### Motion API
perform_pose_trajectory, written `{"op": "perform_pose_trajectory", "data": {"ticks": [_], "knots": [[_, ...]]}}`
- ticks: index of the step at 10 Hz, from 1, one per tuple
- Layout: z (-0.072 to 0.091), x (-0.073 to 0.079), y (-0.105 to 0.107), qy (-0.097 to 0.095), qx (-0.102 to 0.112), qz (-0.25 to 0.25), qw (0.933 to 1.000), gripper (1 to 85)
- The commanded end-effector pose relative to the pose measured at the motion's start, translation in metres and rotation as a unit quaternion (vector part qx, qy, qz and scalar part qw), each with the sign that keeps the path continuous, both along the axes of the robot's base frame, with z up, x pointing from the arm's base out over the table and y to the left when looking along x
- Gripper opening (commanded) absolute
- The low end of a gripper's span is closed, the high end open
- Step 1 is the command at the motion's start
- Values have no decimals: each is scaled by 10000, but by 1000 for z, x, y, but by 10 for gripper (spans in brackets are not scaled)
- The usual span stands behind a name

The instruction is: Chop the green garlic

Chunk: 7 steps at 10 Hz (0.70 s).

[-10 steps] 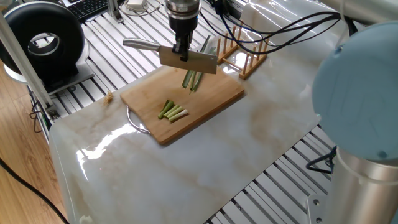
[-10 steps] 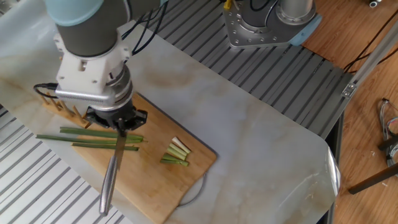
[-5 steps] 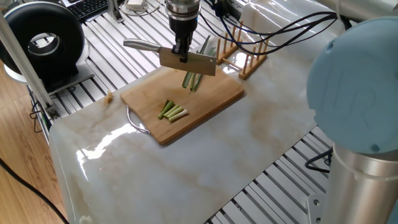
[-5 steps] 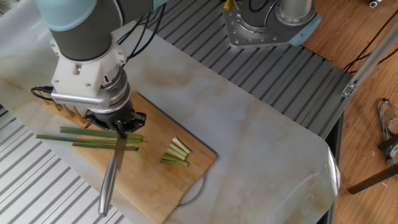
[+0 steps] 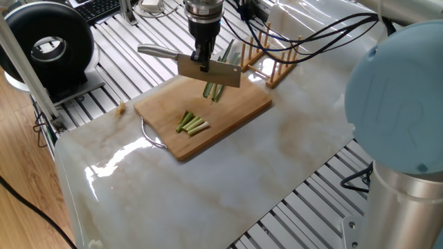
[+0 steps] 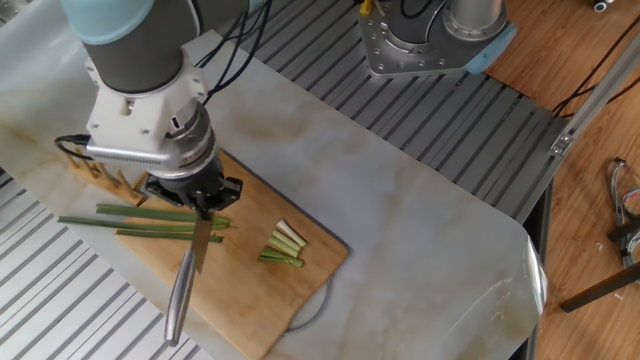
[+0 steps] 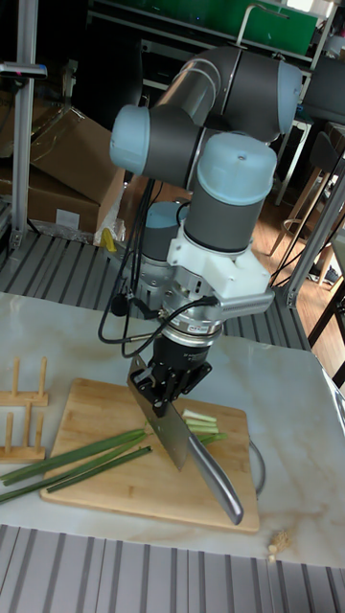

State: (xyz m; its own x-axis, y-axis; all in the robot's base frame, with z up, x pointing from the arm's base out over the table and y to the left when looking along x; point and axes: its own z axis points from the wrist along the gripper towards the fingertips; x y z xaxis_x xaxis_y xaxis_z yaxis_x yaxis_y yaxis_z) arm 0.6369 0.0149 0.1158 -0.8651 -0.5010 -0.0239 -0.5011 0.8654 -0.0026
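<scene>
Gripper (image 7: 171,388) pinches knife (image 7: 171,439) above board (image 5: 242,114); bring blade straight down across stalks (image 6: 150,222), just short of cut pieces (image 6: 283,246); keep edge level.

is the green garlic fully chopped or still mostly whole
Mostly whole: long green garlic stalks lie uncut under the knife, with only a few short pieces beside them.

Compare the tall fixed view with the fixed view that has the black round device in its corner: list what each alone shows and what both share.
Only the tall view shows cardboard boxes and the arm's upper joints whole. Only the other shows the black round device and a keyboard. Both show the hand shut on the cleaver above the long green garlic stalks, cut pieces, the cutting board and the wooden peg rack.
</scene>
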Motion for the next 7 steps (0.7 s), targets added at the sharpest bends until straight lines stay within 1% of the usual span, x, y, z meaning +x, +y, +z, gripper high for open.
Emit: {"op": "perform_pose_trajectory", "data": {"ticks": [1, 2, 3, 4, 5, 6, 7], "knots": [[2, 8, -12, -87, -217, -294, 9993, 13], [1, 9, -11, -85, -190, -180, 9996, 13], [0, 8, -3, -66, -40, -104, 9999, 13], [1, -3, 28, 69, 476, -247, 9985, 13], [1, -6, 25, 134, 422, -360, 9984, 13], [0, -10, 19, 212, 298, -535, 9979, 13], [0, -12, 17, 258, 249, -634, 9973, 13]]}}
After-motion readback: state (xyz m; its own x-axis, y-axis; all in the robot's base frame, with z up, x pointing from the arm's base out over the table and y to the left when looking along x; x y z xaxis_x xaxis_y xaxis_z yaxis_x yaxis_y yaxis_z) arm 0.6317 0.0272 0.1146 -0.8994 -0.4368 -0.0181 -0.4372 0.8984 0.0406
